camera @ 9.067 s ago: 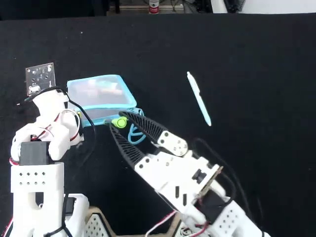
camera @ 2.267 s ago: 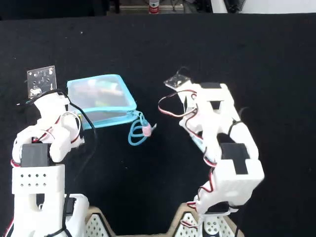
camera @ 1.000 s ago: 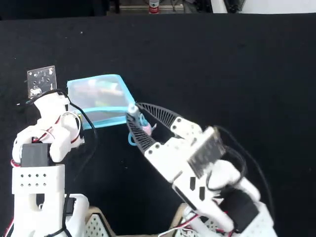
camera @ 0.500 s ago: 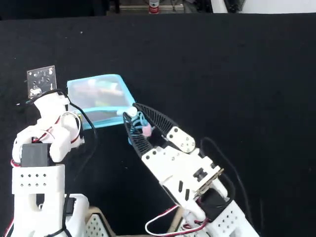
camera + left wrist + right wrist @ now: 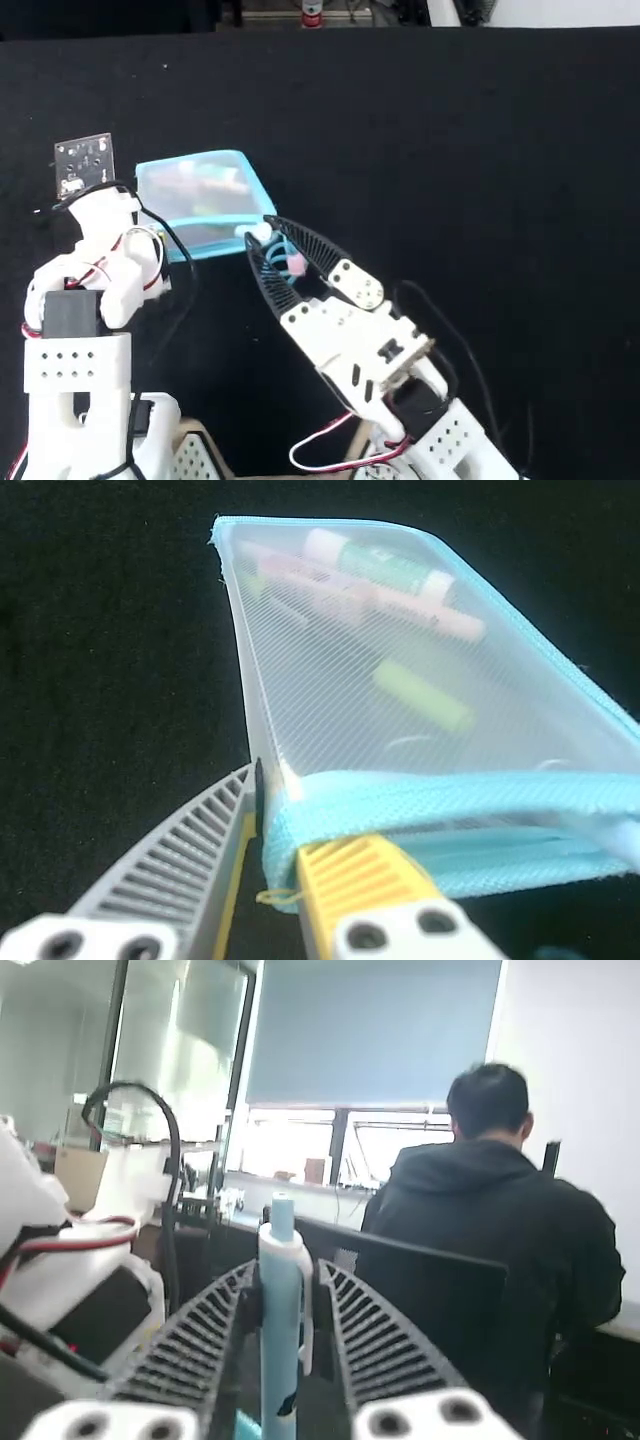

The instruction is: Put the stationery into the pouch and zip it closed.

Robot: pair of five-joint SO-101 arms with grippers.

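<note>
- black table [image 5: 480,120]: one, carrying one pouch.
- translucent mesh pouch with light-blue trim [image 5: 200,195]: lies on the table's left part, zip end toward the middle; it looks not yet zipped.
- right gripper [image 5: 258,234]: pinches one light-blue and white pen [image 5: 279,1340], tip at the pouch's mouth. inserting seems the step in hand; next, slide the pen inside and release.
- left gripper [image 5: 272,820]: clamped on the pouch's corner, steadying it.
- inside the pouch, several pieces, among them a white-and-green tube [image 5: 385,562], a pink stick [image 5: 400,610], a yellow-green stick [image 5: 422,695].

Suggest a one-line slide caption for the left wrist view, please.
The left gripper clamps one corner of the blue-trimmed pouch, with stationery visible through its mesh side.
</note>
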